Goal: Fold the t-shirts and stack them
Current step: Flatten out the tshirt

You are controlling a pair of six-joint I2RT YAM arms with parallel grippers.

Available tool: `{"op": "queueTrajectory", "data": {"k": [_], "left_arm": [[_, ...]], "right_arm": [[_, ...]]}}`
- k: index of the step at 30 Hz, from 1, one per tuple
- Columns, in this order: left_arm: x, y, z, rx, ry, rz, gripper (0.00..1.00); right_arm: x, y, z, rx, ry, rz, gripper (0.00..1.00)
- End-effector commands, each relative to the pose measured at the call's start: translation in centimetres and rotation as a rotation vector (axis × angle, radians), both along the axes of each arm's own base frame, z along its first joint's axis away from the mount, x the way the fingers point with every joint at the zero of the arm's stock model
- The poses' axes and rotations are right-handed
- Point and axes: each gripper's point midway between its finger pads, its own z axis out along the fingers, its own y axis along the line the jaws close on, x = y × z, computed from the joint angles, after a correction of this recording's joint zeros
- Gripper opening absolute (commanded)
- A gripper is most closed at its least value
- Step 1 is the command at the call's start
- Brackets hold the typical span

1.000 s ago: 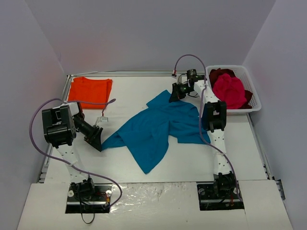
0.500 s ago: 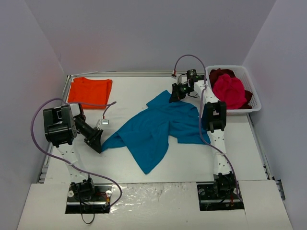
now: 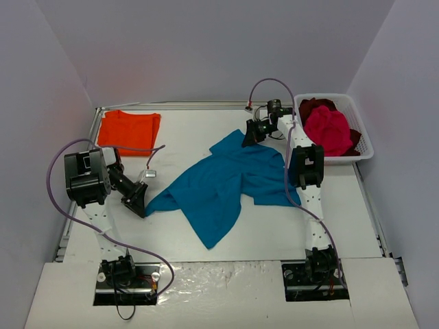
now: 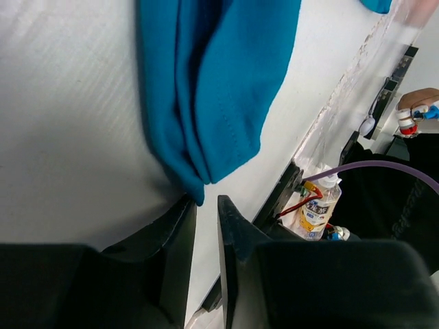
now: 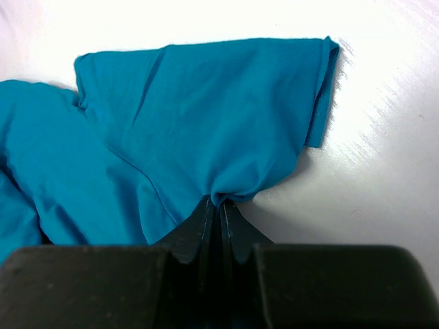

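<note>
A teal-blue t-shirt [image 3: 219, 185] lies crumpled and spread across the middle of the table. My right gripper [image 3: 248, 136] is shut on its far edge, and the right wrist view shows the cloth [image 5: 206, 116] bunched between the closed fingertips of that gripper [image 5: 219, 202]. My left gripper [image 3: 140, 205] sits low at the shirt's left corner. In the left wrist view this gripper [image 4: 206, 200] has a narrow gap between its jaws, with the tip of the cloth [image 4: 212, 82] just at the left fingertip. An orange t-shirt [image 3: 129, 129] lies folded at the far left.
A white slotted basket [image 3: 363, 154] at the far right holds a magenta-pink t-shirt [image 3: 328, 129] and a dark red one [image 3: 314, 105]. Purple cables loop over both arms. A small bottle [image 4: 319, 205] stands beyond the table's near edge.
My left gripper's jaws have narrowed at the teal shirt's left corner and the arm has shifted slightly. The right gripper has kept its hold in place.
</note>
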Motion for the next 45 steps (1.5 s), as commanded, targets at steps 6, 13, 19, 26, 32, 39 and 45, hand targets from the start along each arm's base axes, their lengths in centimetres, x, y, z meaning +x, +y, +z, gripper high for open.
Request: {"op": "queueTrajectory", "data": {"k": [6, 13, 19, 26, 32, 39, 45], "left_arm": [[0.9, -0.2, 0.4, 0.024, 0.007, 0.030, 0.02], [4.1, 1.4, 2.3, 0.148, -0.155, 0.063, 0.02], [8.8, 3.5, 7.6, 0.297, -0.368, 0.117, 0.02], [11.1, 4.5, 15.3, 0.387, -0.611, 0.142, 0.02], [9.9, 4.6, 19.6, 0.415, -0.717, 0.137, 0.02], [8.0, 4.8, 20.1, 0.451, -0.776, 0.123, 0.02], [6.8, 3.6, 16.6, 0.384, -0.683, 0.091, 0.02]], "right_arm": [[-3.0, -2.3, -4.2, -0.120, 0.149, -0.002, 0.00], [-1.9, -3.6, -0.4, -0.108, 0.082, -0.025, 0.00], [-0.9, -6.1, 6.7, -0.081, -0.037, -0.078, 0.00], [-1.4, -8.7, 16.0, -0.038, -0.184, -0.132, 0.00], [-4.3, -10.7, 21.3, -0.021, -0.265, -0.152, 0.00], [-8.4, -11.6, 21.4, -0.023, -0.261, -0.124, 0.00], [-10.0, -11.3, 18.7, -0.008, -0.187, -0.098, 0.00]]}}
